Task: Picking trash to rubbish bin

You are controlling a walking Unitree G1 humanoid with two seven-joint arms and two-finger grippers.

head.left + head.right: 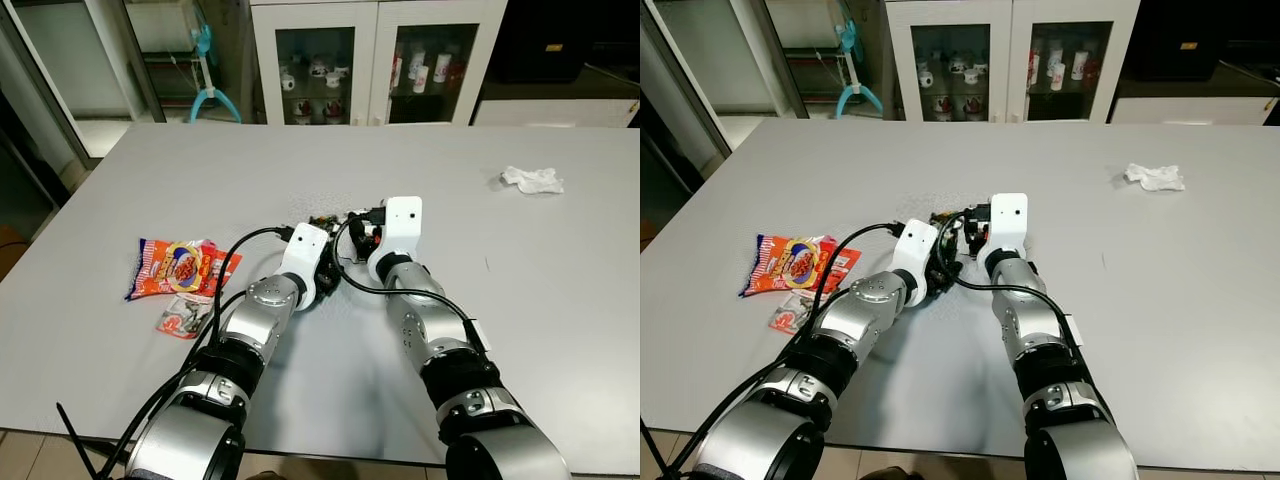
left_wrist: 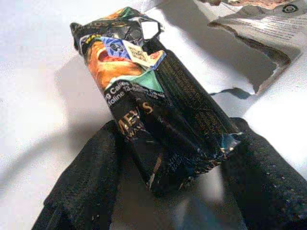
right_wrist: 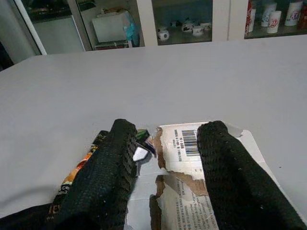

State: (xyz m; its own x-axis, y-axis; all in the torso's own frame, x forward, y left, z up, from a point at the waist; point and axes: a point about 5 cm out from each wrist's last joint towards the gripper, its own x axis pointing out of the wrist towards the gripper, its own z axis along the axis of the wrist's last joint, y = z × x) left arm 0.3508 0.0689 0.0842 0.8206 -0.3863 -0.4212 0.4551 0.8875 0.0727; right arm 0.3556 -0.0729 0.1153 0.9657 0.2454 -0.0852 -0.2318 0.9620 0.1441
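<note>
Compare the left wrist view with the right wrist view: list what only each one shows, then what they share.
Only the left wrist view: the dark snack wrapper up close with its orange picture and gold lettering, lying between the left gripper fingers, which are spread either side of it.

Only the right wrist view: the barcode on the torn cardboard piece, the right gripper open over it, and the glass-door cabinet with cups behind the table.

Both: the grey table, the wrapper and the torn cardboard.
</note>
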